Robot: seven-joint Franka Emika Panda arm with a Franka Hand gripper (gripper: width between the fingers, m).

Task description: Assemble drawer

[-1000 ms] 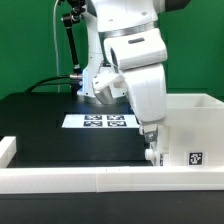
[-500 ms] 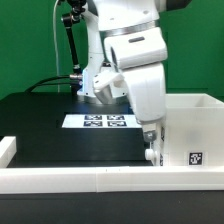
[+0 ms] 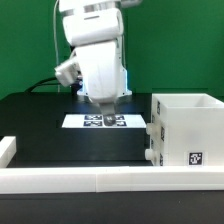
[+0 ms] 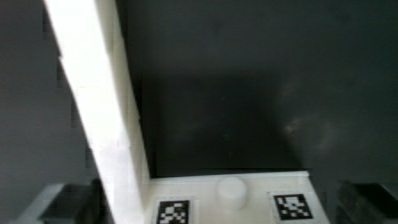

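The drawer casing (image 3: pixel 186 125) stands at the exterior view's right, a square tag (image 3: pixel 196 157) on its near face. Two knobs (image 3: pixel 150 131) stick out of its left side, one above the other, so both trays seem to sit inside. My gripper (image 3: pixel 106 118) hangs open and empty in front of the marker board (image 3: pixel 88 122), well left of the casing. In the wrist view a white tray front (image 4: pixel 228 208) with a knob (image 4: pixel 231 190) and two tags shows between my dark fingers (image 4: pixel 64 205), which stand wide apart.
A low white rim wall (image 3: pixel 70 178) runs along the table's front edge, with a raised end at the left (image 3: pixel 6 150). It crosses the wrist view as a long white strip (image 4: pixel 98 100). Black cables trail behind the arm's base.
The arm has swung from right beside the casing toward the exterior view's left and back. It has left the drawer and now hangs at the marker board.
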